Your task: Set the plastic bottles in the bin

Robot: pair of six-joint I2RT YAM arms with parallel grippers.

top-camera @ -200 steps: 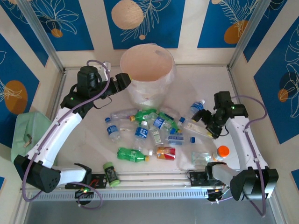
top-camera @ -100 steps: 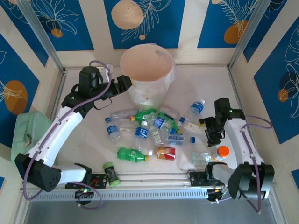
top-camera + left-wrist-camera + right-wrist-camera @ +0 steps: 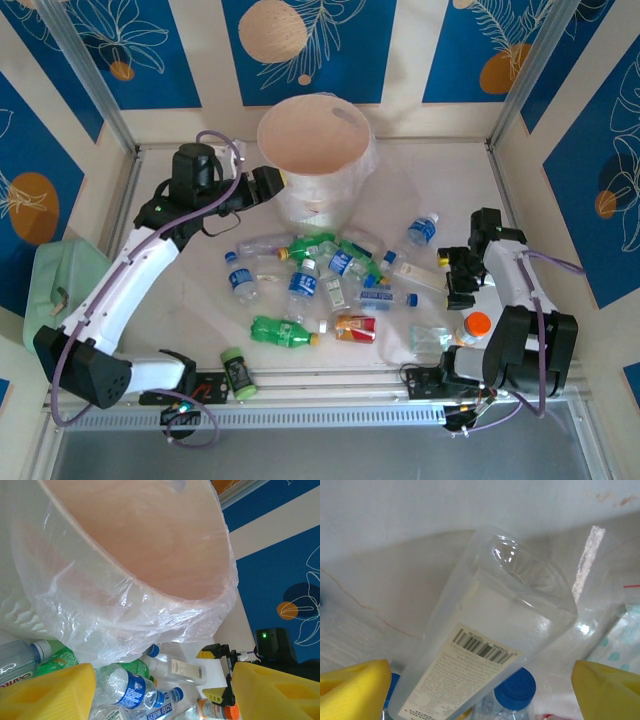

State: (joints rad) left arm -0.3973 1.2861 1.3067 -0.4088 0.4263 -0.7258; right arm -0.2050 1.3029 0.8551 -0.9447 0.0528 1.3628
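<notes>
So this is pick-up time on the right side. The plastic bottles (image 3: 302,282) are pretty much all lying in a loose heap on the desk (image 3: 200,290), just in front of the bin (image 3: 318,200), and I can't see any inside it from above.

The right fingers (image 3: 355,687) are spread wide, 1 on each side of a clear bottle (image 3: 485,645) with a barcode label that's lying on its side at the right edge of the heap. They aren't touching it, and nothing's gripped. A blue cap (image 3: 517,687) from another bottle sits right by it.

The left fingers (image 3: 50,692) are up close to the bin's bag liner (image 3: 150,615), about halfway spread with nothing between them. They hang over the far end of the heap.

My guess for the next move is that the right side drops a bit lower around the clear bottle, then squeezes across its flat body. It looks thin and slick, so it could squirt out or crumple if the grip lands off-centre. After that it's a lift and a carry across to the bin's rim.
</notes>
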